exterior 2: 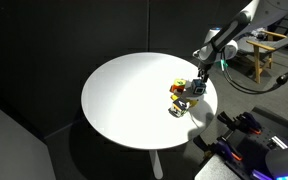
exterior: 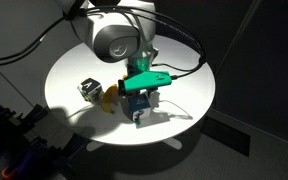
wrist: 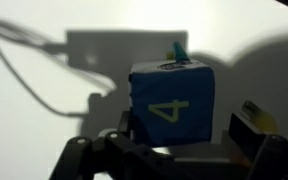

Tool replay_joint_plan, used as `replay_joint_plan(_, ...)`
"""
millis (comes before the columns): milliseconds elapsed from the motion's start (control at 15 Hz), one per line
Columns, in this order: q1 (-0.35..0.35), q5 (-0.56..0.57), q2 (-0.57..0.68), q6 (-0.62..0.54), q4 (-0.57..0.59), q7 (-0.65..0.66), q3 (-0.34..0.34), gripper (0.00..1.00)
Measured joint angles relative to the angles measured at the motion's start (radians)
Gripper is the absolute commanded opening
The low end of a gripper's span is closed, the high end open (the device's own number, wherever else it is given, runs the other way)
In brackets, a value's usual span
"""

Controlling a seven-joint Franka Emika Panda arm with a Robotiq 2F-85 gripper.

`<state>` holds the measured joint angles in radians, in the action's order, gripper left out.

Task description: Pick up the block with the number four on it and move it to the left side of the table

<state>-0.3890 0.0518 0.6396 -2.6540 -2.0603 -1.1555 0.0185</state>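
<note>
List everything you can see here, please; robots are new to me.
table: one, white, round, holds everything.
block with the number four: one, blue with yellow 4, under the gripper.
black-and-white cube: one, near the table's edge, beside the banana.
banana: one, yellow, between that cube and the block.
orange-red cube: one, by the banana, mostly hidden.
robot arm: one, grey and white, reaching over the table.
gripper: one, dark with a green part, over the block; open.

Arm folded over, wrist pointed straight down. Gripper sat low, fingers spread wide apart, nothing clamped in wrist view.
</note>
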Motion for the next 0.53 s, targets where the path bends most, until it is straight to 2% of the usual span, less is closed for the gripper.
replay_joint_plan(533,0.005,0.000,0.027,-0.046,0.004,0.000,0.000,1.00)
